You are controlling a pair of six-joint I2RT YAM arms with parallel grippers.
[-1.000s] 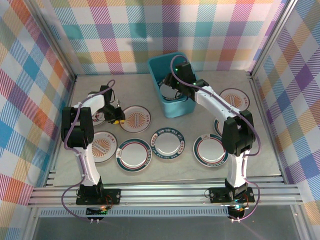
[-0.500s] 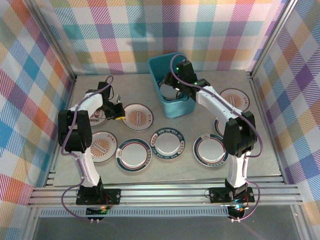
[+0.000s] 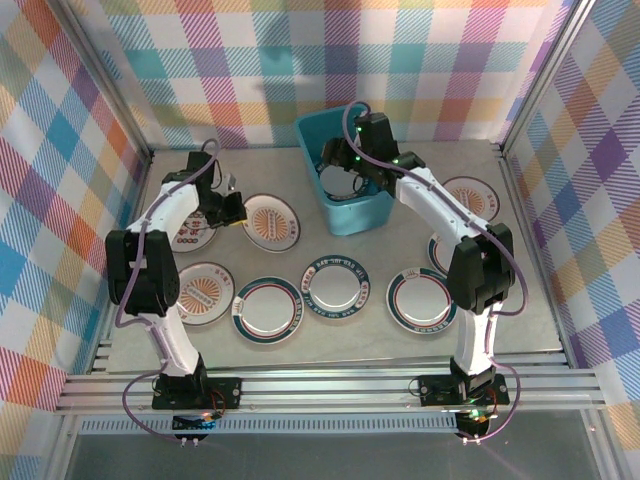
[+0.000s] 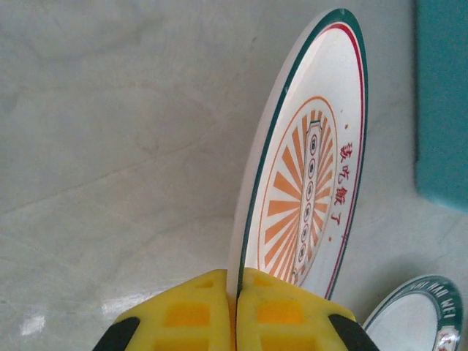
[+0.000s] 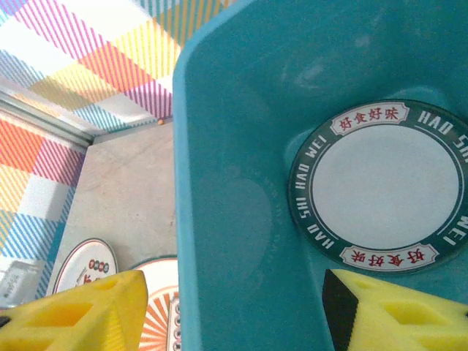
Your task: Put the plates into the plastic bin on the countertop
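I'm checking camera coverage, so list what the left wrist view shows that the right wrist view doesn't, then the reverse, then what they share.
Left wrist, not right wrist: the left gripper shut on the rim of a tilted sunburst plate. Right wrist, not left wrist: the right gripper, jaws apart over the plastic bin, a dark-rimmed plate lying flat inside it, and the plaid wall. Shared: the bin's teal wall, the countertop, and probably that sunburst plate.
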